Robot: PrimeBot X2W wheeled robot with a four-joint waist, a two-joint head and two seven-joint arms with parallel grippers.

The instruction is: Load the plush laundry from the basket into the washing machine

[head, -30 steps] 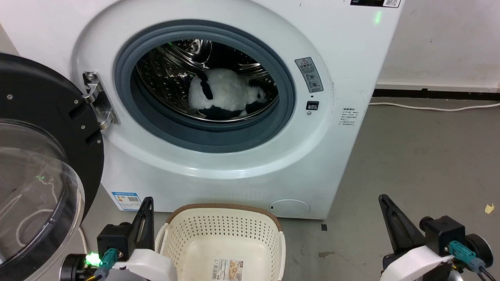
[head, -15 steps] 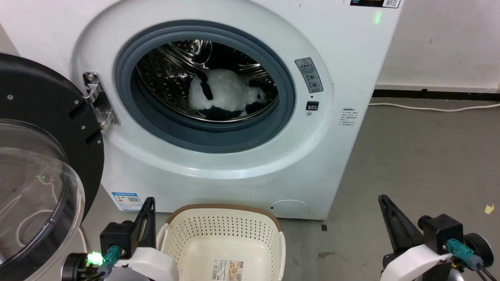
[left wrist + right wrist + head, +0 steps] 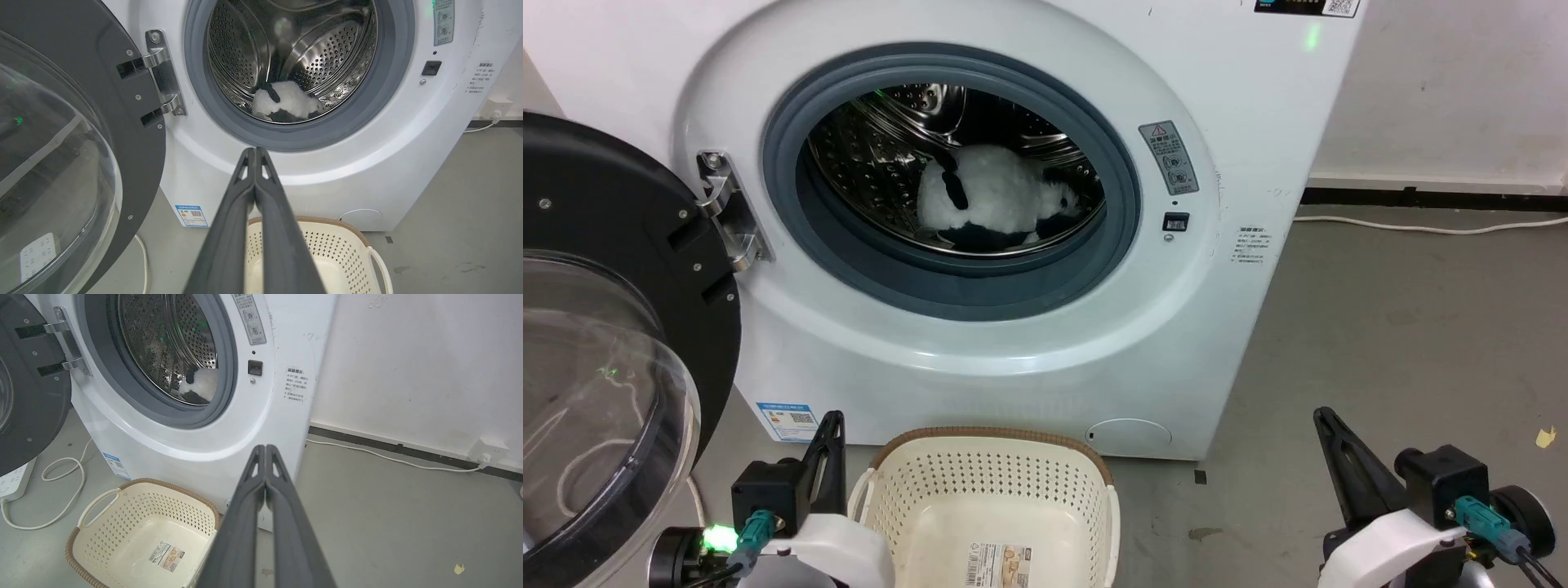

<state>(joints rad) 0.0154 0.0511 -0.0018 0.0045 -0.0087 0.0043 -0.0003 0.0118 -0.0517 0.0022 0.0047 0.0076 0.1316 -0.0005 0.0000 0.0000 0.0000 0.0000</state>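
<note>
The plush panda (image 3: 992,200) lies inside the steel drum of the white washing machine (image 3: 1013,343), behind the grey seal; it also shows in the left wrist view (image 3: 286,102) and partly in the right wrist view (image 3: 202,386). The cream basket (image 3: 984,490) stands on the floor before the washer, with just a label sticker on its bottom (image 3: 139,539). My left gripper (image 3: 832,420) sits at the basket's left, shut with nothing in it (image 3: 255,150). My right gripper (image 3: 1321,412) hangs over the floor to the right, also shut and holding nothing (image 3: 265,447).
The washer's round door (image 3: 605,327) stands swung open at the left, its clear bowl bulging toward me. A white cable (image 3: 61,473) loops on the floor by a power strip (image 3: 16,477). Another cable (image 3: 1429,222) runs along the wall on the grey floor.
Almost nothing has changed: both arms have shifted only slightly at the bottom of the head view. The panda and the basket are where they were.
</note>
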